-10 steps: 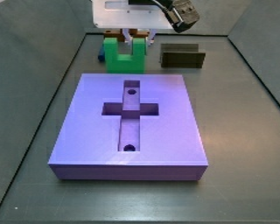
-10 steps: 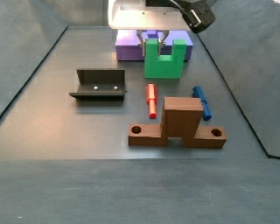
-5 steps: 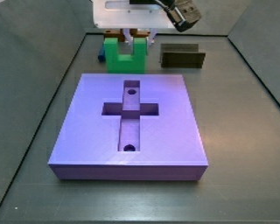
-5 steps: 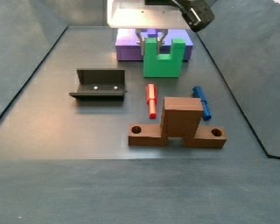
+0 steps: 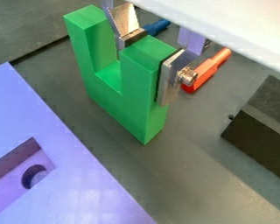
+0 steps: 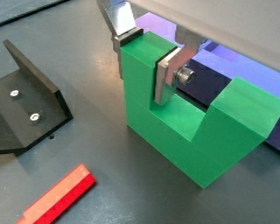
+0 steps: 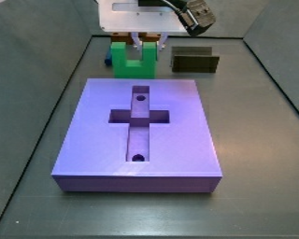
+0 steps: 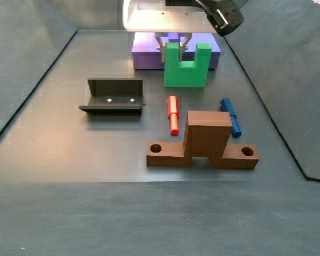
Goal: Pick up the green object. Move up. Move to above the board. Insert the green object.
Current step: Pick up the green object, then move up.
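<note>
While the gripper [image 6: 149, 54] straddles one upright prong of the green object [image 6: 196, 122], silver fingers [image 6: 167, 74] on either face of it, contact looks made but pad pressure can't be confirmed, so call it pinching the prong, probably. The green object sits at the far edge of the desk [image 7: 258, 140] in a side view, just beyond the board [image 7: 139, 140]; its base seems down on the desk, so no lift is visible. Judged progress: grasp roughly done; moving up, travelling above the board and inserting all remain.

Both wrist views show the finger plates on the prong, which the side views are too small to resolve. A wrist view shows the fixture [image 6: 25, 101] and a red peg [image 6: 59, 197]. Only a side view shows the brown T-shaped block [image 8: 207, 140] nearer the front; another side view alone shows the board's cross recess [image 7: 138, 115] and the dark olive block [image 7: 196, 62].
</note>
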Available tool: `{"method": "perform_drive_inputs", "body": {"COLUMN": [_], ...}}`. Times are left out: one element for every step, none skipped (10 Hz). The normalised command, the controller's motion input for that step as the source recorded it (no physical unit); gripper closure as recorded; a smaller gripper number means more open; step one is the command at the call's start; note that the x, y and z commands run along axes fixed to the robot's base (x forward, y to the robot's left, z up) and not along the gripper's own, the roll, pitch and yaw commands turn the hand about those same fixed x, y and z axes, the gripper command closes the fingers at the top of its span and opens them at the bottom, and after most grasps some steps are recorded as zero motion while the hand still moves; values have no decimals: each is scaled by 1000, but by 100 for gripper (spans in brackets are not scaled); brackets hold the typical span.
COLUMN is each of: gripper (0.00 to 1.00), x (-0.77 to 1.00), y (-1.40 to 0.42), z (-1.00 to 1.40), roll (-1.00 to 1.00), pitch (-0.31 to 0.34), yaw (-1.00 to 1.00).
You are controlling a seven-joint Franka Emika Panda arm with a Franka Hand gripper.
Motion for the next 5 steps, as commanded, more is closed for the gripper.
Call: {"method": "perform_drive_inputs", "body": {"gripper": [100,100,100,100,100], "x": [0,0,0,0,0], "y": [0,0,0,0,0], "z": [0,0,0,0,833], "roll": [0,0,0,0,0], "pitch": [0,0,0,0,0], "yaw": [0,0,0,0,0]}}
